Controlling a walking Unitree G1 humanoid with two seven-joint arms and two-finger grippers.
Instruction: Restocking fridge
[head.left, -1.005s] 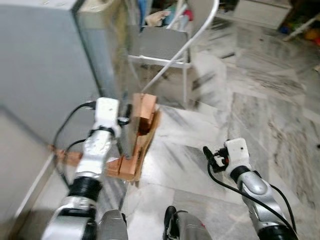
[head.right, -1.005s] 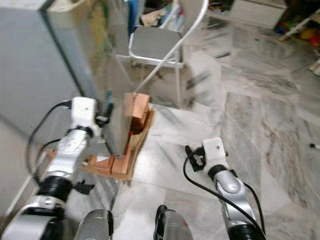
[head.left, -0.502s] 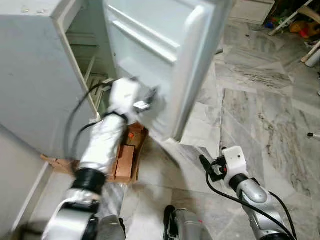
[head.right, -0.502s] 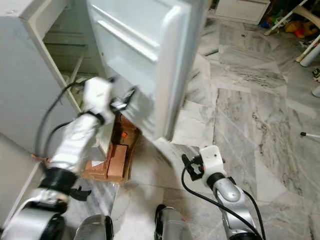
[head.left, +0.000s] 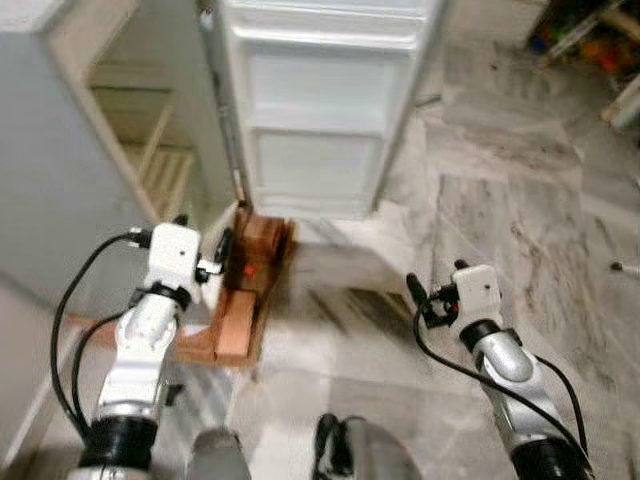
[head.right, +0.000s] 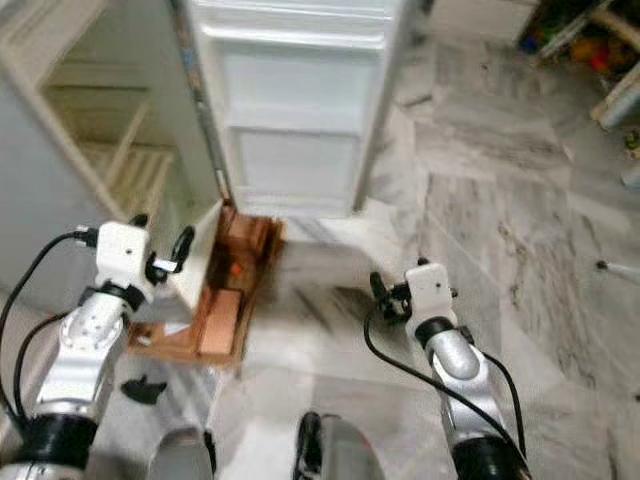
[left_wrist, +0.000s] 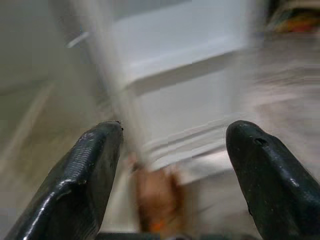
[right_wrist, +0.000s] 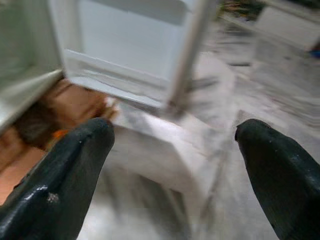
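The fridge (head.left: 120, 170) stands ahead and to the robot's left with its door (head.left: 320, 110) swung wide open, and a wooden stand with brick-like blocks lies on the floor at its foot, its long axis running away from the robot. The left gripper (head.left: 215, 262), fingers spread and holding nothing, hangs just beside the stand and is clearly the nearer one. The right gripper (head.left: 425, 297), also spread and holding nothing, is well apart over the marble floor (head.left: 520, 200).

No text, label, brand or number can be read anywhere in these blurred views.
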